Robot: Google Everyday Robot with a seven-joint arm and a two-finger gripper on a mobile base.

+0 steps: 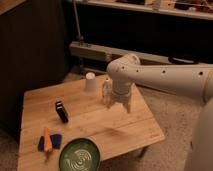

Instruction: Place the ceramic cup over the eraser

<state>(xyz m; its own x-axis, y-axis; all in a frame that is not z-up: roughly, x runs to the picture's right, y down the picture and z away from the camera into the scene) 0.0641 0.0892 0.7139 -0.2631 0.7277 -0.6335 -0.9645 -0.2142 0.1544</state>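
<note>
Ceramic cup (90, 81): stands at the far edge of the worktop (115, 127), near and camera-left of the end effector (118, 104), which hangs spread wide and empty. Eraser (61, 111): farther left, nearer the camera.

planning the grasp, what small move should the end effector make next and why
Probably ease the open end effector toward the small white tapered ceramic cup: it hangs empty above the wooden table beside the cup, and the black rectangular eraser stands uncovered.
</note>
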